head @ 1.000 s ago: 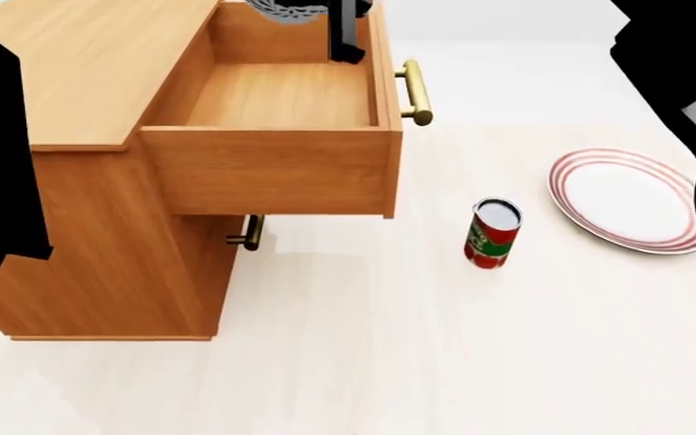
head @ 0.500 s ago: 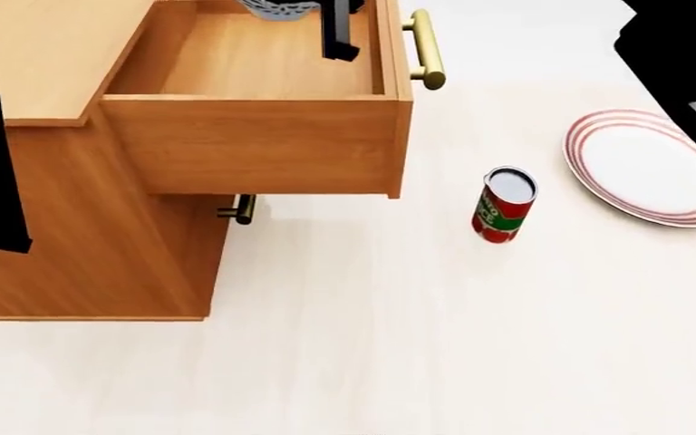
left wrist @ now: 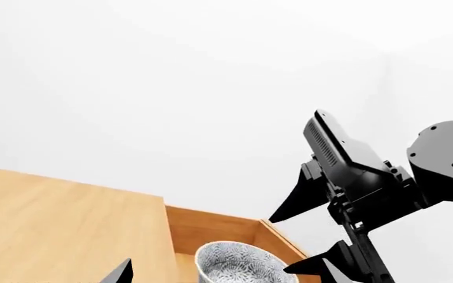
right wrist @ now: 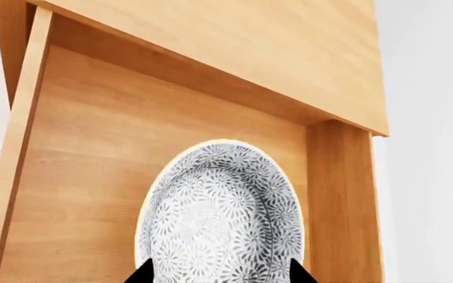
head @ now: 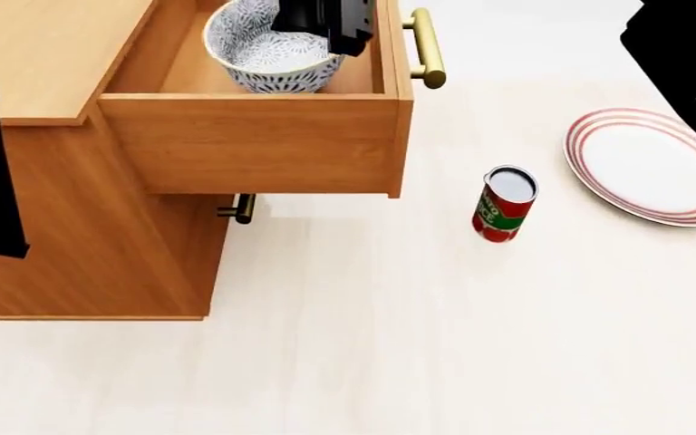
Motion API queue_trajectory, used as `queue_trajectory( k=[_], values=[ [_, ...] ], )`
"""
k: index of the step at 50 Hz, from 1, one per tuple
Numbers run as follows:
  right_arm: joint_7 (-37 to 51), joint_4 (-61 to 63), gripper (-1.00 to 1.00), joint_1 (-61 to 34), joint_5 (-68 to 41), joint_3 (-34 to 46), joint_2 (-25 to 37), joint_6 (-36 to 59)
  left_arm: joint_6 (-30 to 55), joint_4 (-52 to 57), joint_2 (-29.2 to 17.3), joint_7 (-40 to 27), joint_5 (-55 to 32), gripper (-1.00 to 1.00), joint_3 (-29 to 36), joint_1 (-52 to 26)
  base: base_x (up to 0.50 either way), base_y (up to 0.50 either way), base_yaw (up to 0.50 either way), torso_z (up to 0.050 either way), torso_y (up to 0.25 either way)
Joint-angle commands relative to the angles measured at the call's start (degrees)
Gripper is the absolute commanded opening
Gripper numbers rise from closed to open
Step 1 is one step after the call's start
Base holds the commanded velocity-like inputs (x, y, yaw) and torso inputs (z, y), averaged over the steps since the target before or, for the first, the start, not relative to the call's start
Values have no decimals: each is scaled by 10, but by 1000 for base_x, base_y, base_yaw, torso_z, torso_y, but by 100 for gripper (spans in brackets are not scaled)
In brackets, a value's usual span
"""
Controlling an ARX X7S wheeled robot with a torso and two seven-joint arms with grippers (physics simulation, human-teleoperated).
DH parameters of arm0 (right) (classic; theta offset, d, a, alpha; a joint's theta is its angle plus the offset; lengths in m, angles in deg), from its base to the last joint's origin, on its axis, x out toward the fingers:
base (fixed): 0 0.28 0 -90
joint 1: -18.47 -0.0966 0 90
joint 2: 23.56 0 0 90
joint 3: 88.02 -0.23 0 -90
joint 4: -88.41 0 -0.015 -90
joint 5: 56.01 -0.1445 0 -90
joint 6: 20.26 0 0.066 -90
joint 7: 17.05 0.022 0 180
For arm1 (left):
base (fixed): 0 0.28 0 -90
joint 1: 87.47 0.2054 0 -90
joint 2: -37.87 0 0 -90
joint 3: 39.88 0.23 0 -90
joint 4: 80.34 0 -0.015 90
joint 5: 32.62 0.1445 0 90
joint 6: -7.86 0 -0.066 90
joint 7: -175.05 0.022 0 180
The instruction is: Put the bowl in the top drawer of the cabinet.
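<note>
Speckled round bowl [head: 269, 47] in wooden top drawer [head: 251, 136], right end effector [head: 330, 23] open at its rim

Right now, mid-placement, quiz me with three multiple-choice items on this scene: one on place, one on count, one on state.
1. Where is the speckled blue-grey bowl?
A. on the floor
B. inside the open orange-brown wooden top drawer
C. on the red-rimmed white plate

2. How many red and green cans stand on the floor?
A. one
B. two
C. three

3. How does the top drawer stand?
A. shut
B. removed
C. pulled open

Answers: 1 B, the bowl sits between the drawer's walls under the right gripper. 2 A, the head view shows a single can. 3 C, its brass bar handle juts well beyond the cabinet.
</note>
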State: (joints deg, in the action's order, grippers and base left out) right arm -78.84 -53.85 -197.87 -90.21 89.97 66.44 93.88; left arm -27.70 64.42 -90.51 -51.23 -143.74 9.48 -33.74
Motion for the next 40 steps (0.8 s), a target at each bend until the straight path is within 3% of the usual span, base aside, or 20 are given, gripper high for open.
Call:
queue_trajectory(
  k=[1,14,40],
  values=[
    [-10,-2,100,2,4,-1,0,2,-6,3,-5,-8,-12,100,-4,4,0,0,0,0,0],
    [-22,-5,100,-9,-4,-2,0,4,-6,3,-3,-8,-13,100,-4,5,0,0,0,0,9],
    [-27,-91,100,-17,-61,-12,0,-68,5,-1,10,7,7,100,2,3,0,0,0,0,193]
  ],
)
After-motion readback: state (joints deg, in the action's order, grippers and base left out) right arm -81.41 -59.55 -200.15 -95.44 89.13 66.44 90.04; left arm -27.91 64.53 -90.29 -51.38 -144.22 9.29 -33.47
